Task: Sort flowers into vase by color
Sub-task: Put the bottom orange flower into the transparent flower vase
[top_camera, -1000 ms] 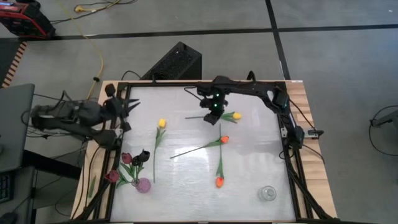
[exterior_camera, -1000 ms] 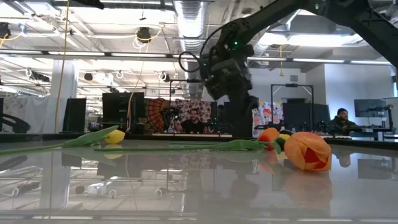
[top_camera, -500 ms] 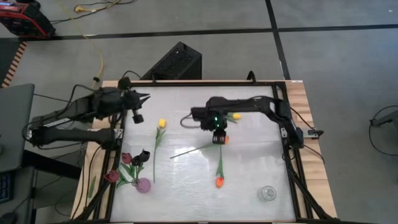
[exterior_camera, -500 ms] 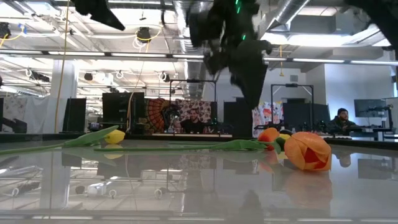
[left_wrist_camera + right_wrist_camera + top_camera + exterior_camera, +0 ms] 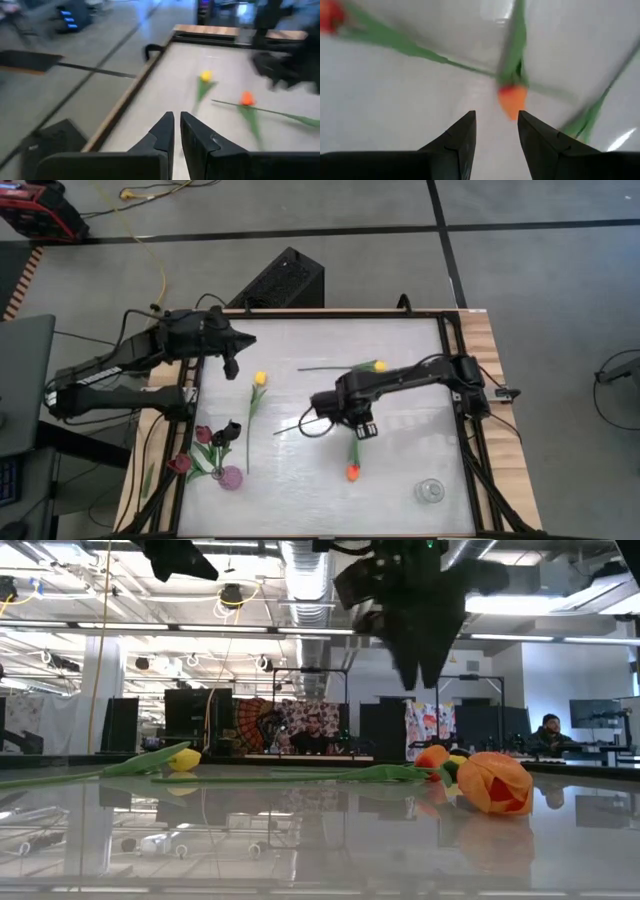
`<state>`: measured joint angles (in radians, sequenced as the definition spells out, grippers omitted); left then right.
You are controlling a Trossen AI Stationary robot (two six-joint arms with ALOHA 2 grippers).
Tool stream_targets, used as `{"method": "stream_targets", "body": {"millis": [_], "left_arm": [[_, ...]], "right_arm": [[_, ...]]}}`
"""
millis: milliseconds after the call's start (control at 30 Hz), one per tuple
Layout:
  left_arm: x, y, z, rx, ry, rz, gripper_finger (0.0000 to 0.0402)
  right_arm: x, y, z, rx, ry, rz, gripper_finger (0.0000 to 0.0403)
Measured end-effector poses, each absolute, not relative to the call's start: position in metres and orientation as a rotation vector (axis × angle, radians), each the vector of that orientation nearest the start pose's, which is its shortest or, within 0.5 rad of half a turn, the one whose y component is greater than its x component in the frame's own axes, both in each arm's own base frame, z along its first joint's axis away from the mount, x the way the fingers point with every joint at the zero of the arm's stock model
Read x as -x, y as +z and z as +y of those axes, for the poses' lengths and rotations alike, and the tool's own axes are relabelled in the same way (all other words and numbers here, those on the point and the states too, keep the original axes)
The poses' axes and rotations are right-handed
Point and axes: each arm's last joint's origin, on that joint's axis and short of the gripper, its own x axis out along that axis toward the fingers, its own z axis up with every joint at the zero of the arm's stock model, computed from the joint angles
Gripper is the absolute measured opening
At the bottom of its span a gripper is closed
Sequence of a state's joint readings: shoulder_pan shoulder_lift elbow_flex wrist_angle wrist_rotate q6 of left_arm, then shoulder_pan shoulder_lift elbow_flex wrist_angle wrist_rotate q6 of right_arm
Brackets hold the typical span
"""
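Orange tulips (image 5: 352,471) lie mid-bench, one right under the right tool (image 5: 496,131) – fingers parted, empty – with yellow ones (image 5: 260,378) toward the far edge, bare bench (image 5: 400,480) around, and the left tool (image 5: 175,134) nearly closed over the left rim.

Desk (image 5: 300,480) top pale grey-white, light wood edges, black frame. Tulips: two yellow heads (image 5: 260,378) (image 5: 380,366), orange head (image 5: 352,472), green stems. Dark maroon/black blooms (image 5: 205,435) in pinkish-purple vase (image 5: 231,478). Clear glass vase (image 5: 430,491). Both arms black.
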<state>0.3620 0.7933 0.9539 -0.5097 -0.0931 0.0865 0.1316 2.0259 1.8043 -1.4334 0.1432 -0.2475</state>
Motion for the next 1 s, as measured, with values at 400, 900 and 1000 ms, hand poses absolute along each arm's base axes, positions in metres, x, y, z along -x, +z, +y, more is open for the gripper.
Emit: {"method": "stream_targets", "body": {"millis": [400,900,1000], "left_arm": [[-0.139,0.323,0.061,-0.037,0.545,0.244,0.0113],[-0.137,0.321,0.060,-0.040,0.542,0.246,0.0147],[-0.137,0.321,0.061,-0.040,0.542,0.248,0.0147]], "right_arm": [[-0.391,0.195,0.075,0.876,0.683,1.712,0.0170],[-0.402,0.133,0.098,1.080,0.786,1.781,0.0116],[-0.396,0.142,0.103,1.078,0.797,1.789,0.0055]]}}
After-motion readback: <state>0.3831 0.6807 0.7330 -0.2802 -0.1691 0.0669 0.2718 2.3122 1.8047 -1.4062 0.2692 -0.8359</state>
